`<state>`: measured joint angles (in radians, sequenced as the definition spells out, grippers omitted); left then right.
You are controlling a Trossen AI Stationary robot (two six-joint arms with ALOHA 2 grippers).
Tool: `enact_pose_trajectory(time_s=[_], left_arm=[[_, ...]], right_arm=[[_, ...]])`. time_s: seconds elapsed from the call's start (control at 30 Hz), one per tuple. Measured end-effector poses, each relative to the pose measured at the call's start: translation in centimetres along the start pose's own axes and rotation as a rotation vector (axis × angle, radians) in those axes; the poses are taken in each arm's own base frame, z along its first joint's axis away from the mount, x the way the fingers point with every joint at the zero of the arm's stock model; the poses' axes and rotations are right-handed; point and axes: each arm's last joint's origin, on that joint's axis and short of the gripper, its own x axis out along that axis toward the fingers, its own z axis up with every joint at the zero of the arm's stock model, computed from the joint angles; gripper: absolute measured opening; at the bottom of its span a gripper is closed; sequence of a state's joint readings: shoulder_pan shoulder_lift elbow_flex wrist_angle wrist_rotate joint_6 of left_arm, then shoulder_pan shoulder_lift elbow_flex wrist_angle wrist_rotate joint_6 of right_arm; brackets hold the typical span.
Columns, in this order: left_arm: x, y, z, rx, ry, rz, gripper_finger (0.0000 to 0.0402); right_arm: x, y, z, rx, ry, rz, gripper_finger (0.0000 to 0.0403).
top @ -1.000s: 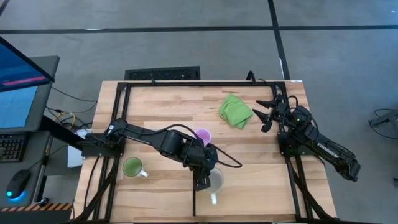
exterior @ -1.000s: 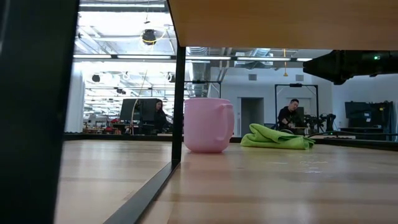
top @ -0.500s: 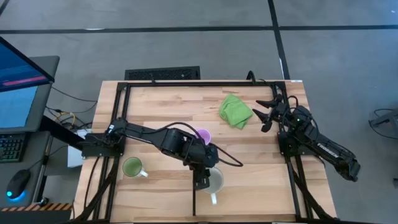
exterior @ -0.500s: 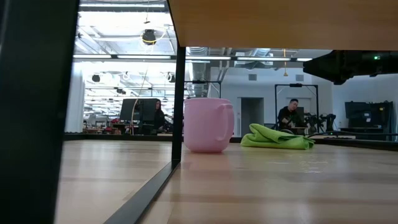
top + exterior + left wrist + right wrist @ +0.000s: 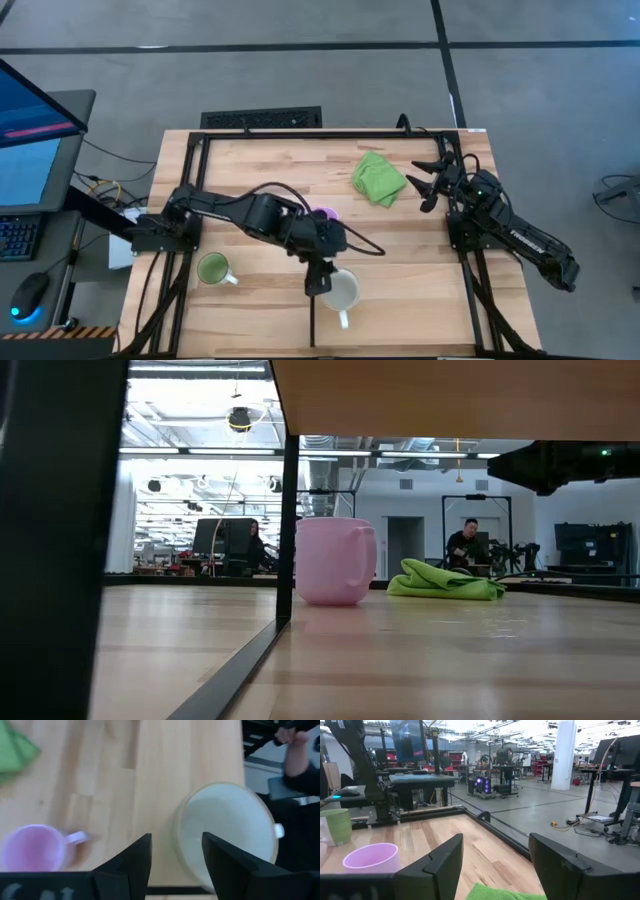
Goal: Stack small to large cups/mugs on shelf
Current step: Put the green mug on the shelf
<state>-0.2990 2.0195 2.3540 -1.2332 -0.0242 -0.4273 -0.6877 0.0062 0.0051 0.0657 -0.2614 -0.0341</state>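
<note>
My left end effector [image 5: 316, 284] hangs with fingers spread and nothing in them, high above the white mug [image 5: 342, 291] at the table's [image 5: 420, 290] front edge. Purple mug [image 5: 324, 215] just behind it, green mug [image 5: 212, 268] well off to its left. Right end effector [image 5: 421, 181], also spread, waits by the green cloth [image 5: 378, 177].

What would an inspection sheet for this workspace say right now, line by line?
Surface: light wood table, black frame.
Job's things: white mug at the near edge, green mug to its left, purple mug upright mid-table; none stacked.
Clutter: green cloth toward the far right.
Grippers: left gripper high above the white mug, jaws open, empty; right gripper near the cloth, open.
Cables: black cable along the left arm.
Surroundings: monitor, seated people behind.
</note>
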Motion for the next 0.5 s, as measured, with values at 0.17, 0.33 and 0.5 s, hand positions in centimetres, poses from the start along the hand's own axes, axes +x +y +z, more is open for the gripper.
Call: enact_pose_trajectory(time_s=[0.17, 0.33, 0.5], left_arm=[[-3.2, 1.3, 0.0, 0.042, -0.081, 0.143, 0.0165], [-7.4, 2.5, -0.3, 0.103, -0.197, 0.364, 0.0165], [-11.1, 3.8, -1.5, 0.113, -0.243, 0.615, 0.0165]], right_arm=[[0.0, 0.0, 0.0, 0.000, -0.002, 0.000, 0.0249], [0.0, 0.0, 0.0, -0.001, -0.003, 0.000, 0.0249], [0.0, 0.0, 0.0, -0.018, -0.002, -0.002, 0.0249]])
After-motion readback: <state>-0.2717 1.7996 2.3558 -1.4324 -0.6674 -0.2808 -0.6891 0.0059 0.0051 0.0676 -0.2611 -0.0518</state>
